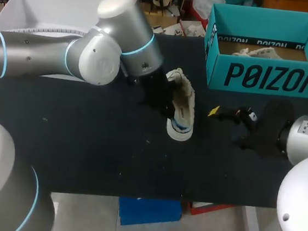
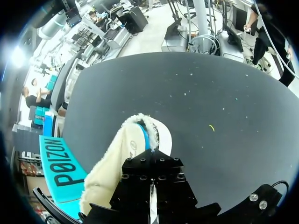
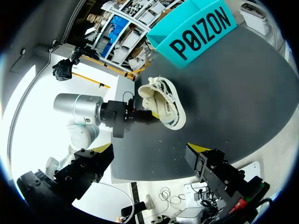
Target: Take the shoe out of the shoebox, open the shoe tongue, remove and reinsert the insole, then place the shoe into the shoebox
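A cream shoe [image 1: 181, 104] with blue trim stands tilted on the black table [image 1: 85, 141], near the middle. My left gripper [image 1: 165, 103] is at the shoe's left side, its fingertips hidden behind the upper. In the left wrist view its black fingers [image 2: 140, 172] are pressed together on a thin white edge of the shoe [image 2: 121, 154]. The right wrist view shows the left gripper [image 3: 145, 116] holding the shoe [image 3: 163, 100] by its rim. My right gripper [image 1: 220, 112] [image 3: 149, 149] hovers open to the right of the shoe, holding nothing. The teal shoebox [image 1: 268, 78] [image 3: 198, 30] [image 2: 58, 170] stands open at the back right.
The other cream shoe lies inside the shoebox. A white bin [image 1: 38, 9] sits at the back left, behind my left arm. Bare table stretches in front of the shoe up to the front edge.
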You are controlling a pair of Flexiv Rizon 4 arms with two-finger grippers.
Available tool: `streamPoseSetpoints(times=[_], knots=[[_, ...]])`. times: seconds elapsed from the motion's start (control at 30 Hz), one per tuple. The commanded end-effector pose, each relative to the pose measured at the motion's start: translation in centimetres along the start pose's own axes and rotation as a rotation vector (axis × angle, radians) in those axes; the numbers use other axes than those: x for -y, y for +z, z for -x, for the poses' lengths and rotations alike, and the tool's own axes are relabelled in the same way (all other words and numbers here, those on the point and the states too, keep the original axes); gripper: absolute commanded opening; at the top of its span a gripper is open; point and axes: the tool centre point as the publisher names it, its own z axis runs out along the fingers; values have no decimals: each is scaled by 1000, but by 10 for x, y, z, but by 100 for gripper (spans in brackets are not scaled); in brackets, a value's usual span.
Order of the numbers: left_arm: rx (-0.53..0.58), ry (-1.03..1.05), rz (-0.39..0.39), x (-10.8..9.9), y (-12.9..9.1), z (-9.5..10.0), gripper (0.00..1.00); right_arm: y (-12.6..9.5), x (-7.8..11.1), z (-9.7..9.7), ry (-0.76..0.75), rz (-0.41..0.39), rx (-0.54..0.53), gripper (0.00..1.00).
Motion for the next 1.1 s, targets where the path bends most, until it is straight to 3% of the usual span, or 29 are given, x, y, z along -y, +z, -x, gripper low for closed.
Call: streamPoseSetpoints(times=[0.03,0.3,0.5,0.73,1.1], knots=[[-11,1,-10,-3,6,7,0,-1,0,7,15,-58,-40,100],[-9,8,-31,7,-12,3,0,-1,0,7,15,-58,-40,100],[15,38,-35,15,-18,16,0,-1,0,7,15,-58,-40,100],[12,65,-40,17,-8,28,0,-1,0,7,15,-58,-40,100],[-26,16,-34,12,2,14,0,-1,0,7,15,-58,-40,100]])
